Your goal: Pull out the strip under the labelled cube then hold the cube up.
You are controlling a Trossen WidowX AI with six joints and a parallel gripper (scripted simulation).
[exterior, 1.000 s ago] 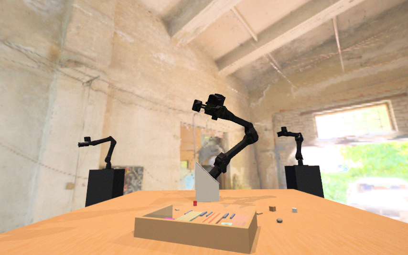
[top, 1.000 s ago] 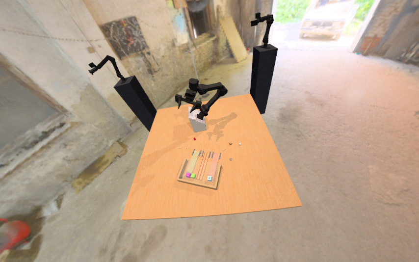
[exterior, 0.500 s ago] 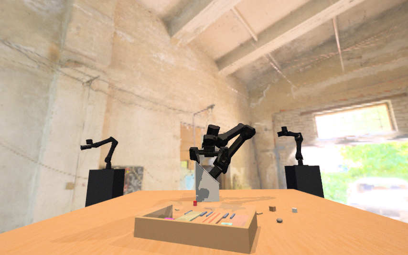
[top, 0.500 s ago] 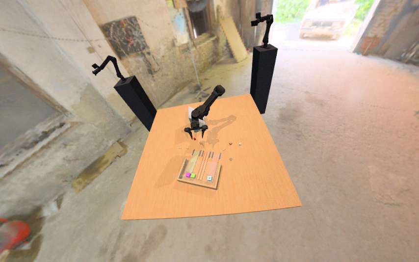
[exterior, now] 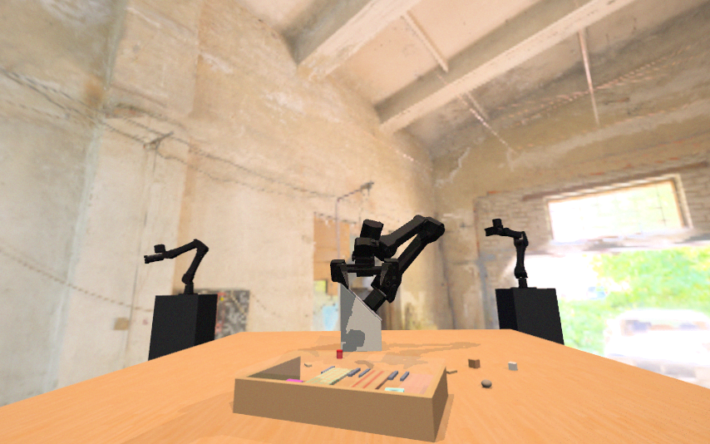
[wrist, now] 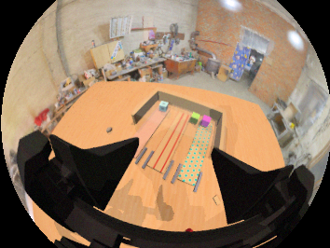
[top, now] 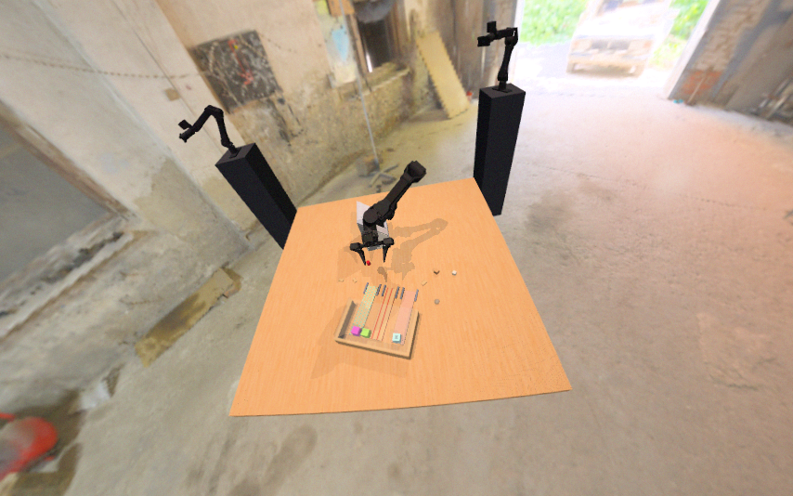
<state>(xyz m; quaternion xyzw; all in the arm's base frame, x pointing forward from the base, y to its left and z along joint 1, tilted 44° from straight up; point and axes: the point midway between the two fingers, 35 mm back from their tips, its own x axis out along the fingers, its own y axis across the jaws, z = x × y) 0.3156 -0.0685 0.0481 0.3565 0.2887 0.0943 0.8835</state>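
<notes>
The labelled cube [top: 396,337] [exterior: 394,389] [wrist: 163,106] is pale cyan with a dark mark on top. It rests on the far end of the plain pink strip [top: 406,309] [exterior: 418,382] [wrist: 153,127], inside a wooden tray [top: 374,347] [exterior: 335,400]. A red-striped strip [top: 383,312] [wrist: 171,142] lies in the middle. A green-dotted strip [top: 365,304] [wrist: 196,154] lies at the other side. A magenta cube [top: 355,330] [wrist: 206,121] and a green cube [top: 365,332] [wrist: 195,117] sit near its far end. My gripper [top: 375,262] [exterior: 364,285] [wrist: 175,147] is open and empty, above the table before the strips' near ends.
Dark rails [wrist: 141,155] [wrist: 198,181] flank the strips' near ends. A red cube [top: 368,263] [exterior: 339,354] stands near my base. A brown cube [top: 435,271] [exterior: 473,362], white cube [top: 454,272] [exterior: 512,366] and grey stone [top: 436,301] [exterior: 486,383] [wrist: 109,130] lie beyond the pink side.
</notes>
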